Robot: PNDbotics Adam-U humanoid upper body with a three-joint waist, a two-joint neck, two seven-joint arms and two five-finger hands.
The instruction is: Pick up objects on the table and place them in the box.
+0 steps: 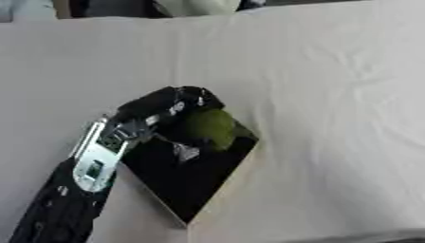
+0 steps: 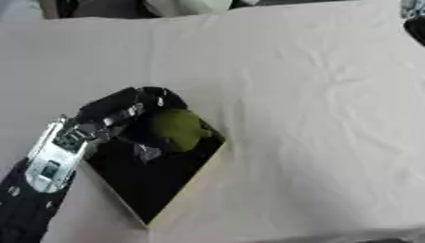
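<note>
A box with a pale rim and a dark inside lies askew on the white cloth, low in the middle. My left arm comes in from the lower left, and my left hand hangs over the box's far corner. Its black fingers curl round a rounded green object, which sits within the box's outline at the far side. Whether the green object rests on the box floor or hangs above it, I cannot tell. The small grey tip of my left thumb shows over the box, below the fingers. My right hand is not visible.
White cloth covers the table on every side of the box. A dark shape cuts in at the upper right edge of the right eye view. Dark and pale things line the far edge.
</note>
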